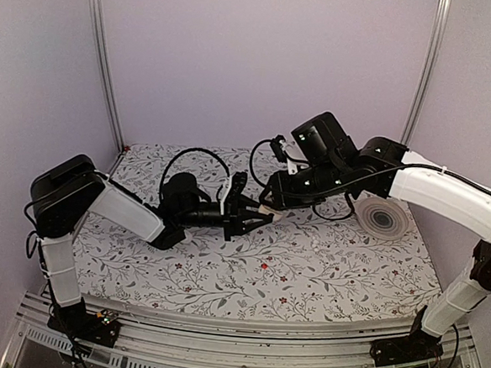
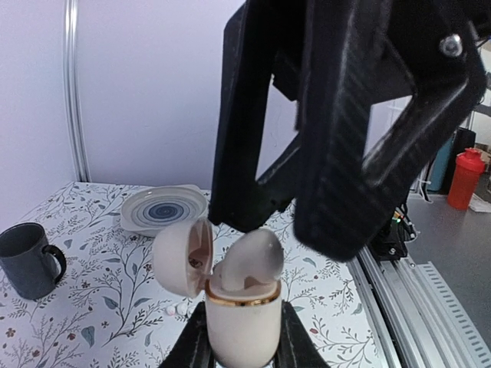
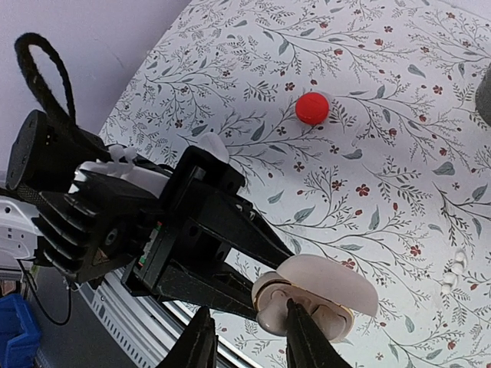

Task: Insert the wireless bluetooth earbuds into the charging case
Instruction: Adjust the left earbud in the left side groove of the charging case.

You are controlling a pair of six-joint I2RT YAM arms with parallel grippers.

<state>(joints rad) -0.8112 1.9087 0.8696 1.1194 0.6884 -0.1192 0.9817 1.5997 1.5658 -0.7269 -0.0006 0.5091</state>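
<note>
My left gripper [image 2: 242, 341] is shut on the cream-white charging case [image 2: 244, 326] and holds it upright above the table, its lid [image 2: 180, 257] swung open. One white earbud [image 2: 253, 257] rests partly in the case's top and sticks out. My right gripper [image 3: 249, 337] hangs directly over the case [image 3: 330, 295], jaws apart. The earbud [image 3: 270, 310] lies against one finger; the other finger stands clear of it. In the top view both grippers meet at mid-table, left gripper [image 1: 255, 221] and right gripper [image 1: 271, 203]. Two small white bits [image 3: 453, 272] lie on the table beside the case.
A grey mug [image 2: 29, 259] stands at one side of the floral table. A ringed plate [image 1: 382, 217] lies at the right rear. A flat red disc [image 3: 312, 108] sits on the cloth nearer the front. The metal rail [image 2: 414, 299] marks the table's near edge.
</note>
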